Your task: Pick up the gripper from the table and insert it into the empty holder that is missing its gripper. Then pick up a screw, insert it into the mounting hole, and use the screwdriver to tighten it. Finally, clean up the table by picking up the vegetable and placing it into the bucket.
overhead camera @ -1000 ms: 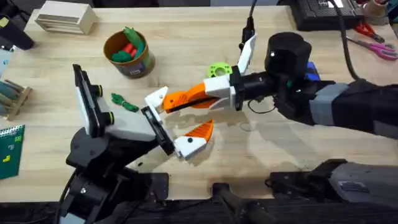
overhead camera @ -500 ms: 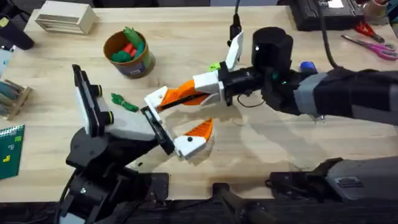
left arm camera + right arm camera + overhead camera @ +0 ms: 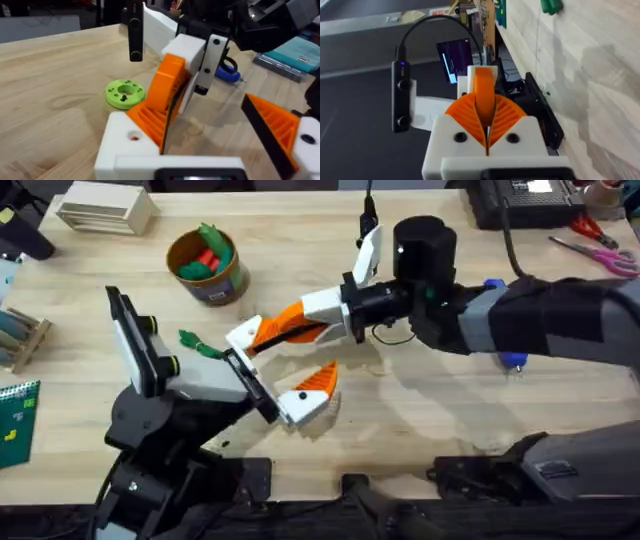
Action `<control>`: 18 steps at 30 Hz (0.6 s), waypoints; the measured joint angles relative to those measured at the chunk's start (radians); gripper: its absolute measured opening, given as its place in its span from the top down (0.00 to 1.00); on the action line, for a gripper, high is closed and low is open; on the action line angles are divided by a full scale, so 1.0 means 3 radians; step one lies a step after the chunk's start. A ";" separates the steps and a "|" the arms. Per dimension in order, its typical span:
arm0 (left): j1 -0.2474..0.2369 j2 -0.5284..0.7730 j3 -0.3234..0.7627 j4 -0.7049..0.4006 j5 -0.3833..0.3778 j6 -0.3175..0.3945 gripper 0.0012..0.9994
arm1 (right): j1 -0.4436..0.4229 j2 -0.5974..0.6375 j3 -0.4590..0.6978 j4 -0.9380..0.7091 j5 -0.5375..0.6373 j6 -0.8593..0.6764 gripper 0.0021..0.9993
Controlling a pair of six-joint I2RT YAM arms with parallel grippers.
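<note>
My right gripper (image 3: 285,332) (image 3: 485,107) reaches in from the right, its orange ribbed pads shut on the orange gripper (image 3: 485,85) (image 3: 169,82). The wedge's tip rests against the white holder (image 3: 244,337) (image 3: 125,147), the far finger of my left gripper (image 3: 280,370) (image 3: 215,145). That left gripper is open; its near finger carries an orange pad (image 3: 320,380). The holder has a small mounting hole (image 3: 133,136). The blue screwdriver (image 3: 498,286) (image 3: 227,73) is mostly hidden behind my right arm. The dark green vegetable (image 3: 200,343) lies left of the holder. The bucket (image 3: 207,268) stands at the back left. A screw stands in the green ring disc.
A green ring disc (image 3: 125,93) lies on the table (image 3: 300,240) beyond the holder. The bucket holds red and green toy vegetables. Pink-handled scissors (image 3: 600,252) lie at the far right, a pale box (image 3: 105,210) at the back left, and a green card (image 3: 15,420) at the left edge.
My right arm has moved left with the orange gripper, bringing it up against the left arm's far holder. The left arm has shifted slightly left.
</note>
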 joint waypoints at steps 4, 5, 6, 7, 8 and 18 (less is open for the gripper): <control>0.0000 0.0000 0.0000 0.0000 -0.0019 -0.0004 0.01 | 0.0014 0.0000 0.0005 0.0000 0.0084 0.0000 0.99; 0.0000 0.0000 0.0000 0.0000 -0.0024 -0.0008 0.01 | 0.0018 0.0000 0.0007 0.0001 0.0108 0.0001 0.99; 0.0000 0.0000 0.0000 0.0000 -0.0030 -0.0010 0.01 | 0.0023 0.0000 0.0009 0.0001 0.0132 0.0000 0.99; 0.0000 0.0000 0.0000 0.0000 -0.0043 -0.0013 0.01 | 0.0028 0.0000 0.0010 0.0001 0.0155 0.0001 0.99; 0.0000 0.0000 0.0000 -0.0001 -0.0054 -0.0014 0.01 | 0.0029 0.0000 0.0010 0.0004 0.0177 0.0000 0.99; 0.0006 0.0000 0.0000 -0.0001 -0.0094 -0.0037 0.01 | 0.0058 0.0000 0.0012 0.0016 0.0370 0.0000 0.99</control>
